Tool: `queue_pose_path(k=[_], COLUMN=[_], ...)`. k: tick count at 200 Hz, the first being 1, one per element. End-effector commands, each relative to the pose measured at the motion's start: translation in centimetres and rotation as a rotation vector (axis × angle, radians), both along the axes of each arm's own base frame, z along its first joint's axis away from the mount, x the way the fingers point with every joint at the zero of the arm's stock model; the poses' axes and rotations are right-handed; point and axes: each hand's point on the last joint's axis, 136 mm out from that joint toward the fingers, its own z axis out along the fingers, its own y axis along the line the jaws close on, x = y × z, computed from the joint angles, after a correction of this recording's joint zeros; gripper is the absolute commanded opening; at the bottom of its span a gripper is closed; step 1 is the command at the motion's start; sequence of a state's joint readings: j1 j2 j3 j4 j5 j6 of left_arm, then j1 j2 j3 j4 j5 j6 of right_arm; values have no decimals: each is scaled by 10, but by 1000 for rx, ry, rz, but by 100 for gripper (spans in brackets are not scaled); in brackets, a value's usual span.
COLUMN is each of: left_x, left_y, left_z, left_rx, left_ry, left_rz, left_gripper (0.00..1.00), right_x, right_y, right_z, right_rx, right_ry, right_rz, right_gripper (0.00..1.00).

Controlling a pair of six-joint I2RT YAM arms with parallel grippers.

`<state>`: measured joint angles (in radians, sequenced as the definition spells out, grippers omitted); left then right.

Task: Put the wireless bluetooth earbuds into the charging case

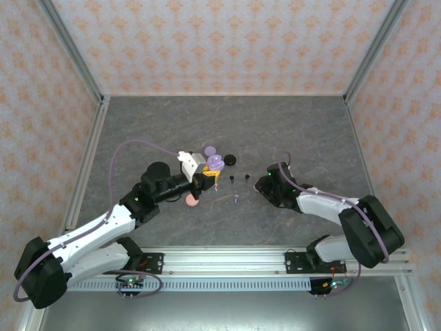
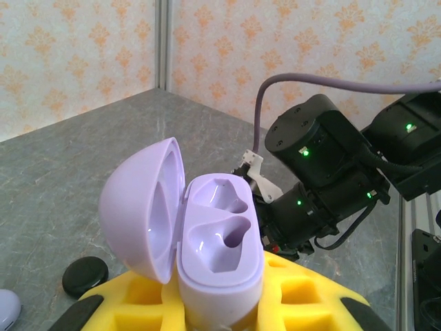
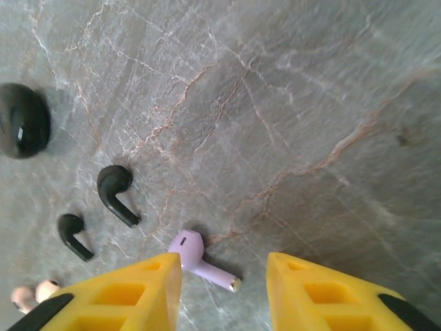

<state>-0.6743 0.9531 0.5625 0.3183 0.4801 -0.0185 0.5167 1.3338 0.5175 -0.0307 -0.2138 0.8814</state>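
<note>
Had the open lilac case (image 2: 217, 255) pinched in the left gripper (image 2: 220, 307), sockets up for loading, right gripper (image 3: 224, 289) spread above the lilac earbud (image 3: 187, 247), probably pre-grab.

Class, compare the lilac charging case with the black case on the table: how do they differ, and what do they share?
The lilac case is open, both wells empty; the black case is shut. The lilac case stands upright in the left end effector; the black case lies flat on the table. Both are rounded and smooth.
</note>
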Motion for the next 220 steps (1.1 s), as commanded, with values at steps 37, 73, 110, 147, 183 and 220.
queue_pose_path(k=[37,73,110,147,183,220], left_x=[-9,-12,-12,-12,-11,-10], left_y=[14,20,20,20,21,20], left_z=[9,9,9,9,8,8], left_rx=[6,1,4,1,4,5], left_ry=[-49,-56,-57,-56,-56,-54], left_rz=[38,53,53,55,59,59], left_gripper=[5,5,5,5,5,5], right_x=[-18,-15,-10,-10,-8,-5], right_y=[-8,9,18,23,31,34], right_z=[30,13,-1,-13,-16,-12], right_rx=[-388,-314,-338,-359,-367,-435], right_ry=[93,97,110,119,110,86], right_rz=[398,415,465,493,534,565], right_gripper=[37,39,42,42,42,41])
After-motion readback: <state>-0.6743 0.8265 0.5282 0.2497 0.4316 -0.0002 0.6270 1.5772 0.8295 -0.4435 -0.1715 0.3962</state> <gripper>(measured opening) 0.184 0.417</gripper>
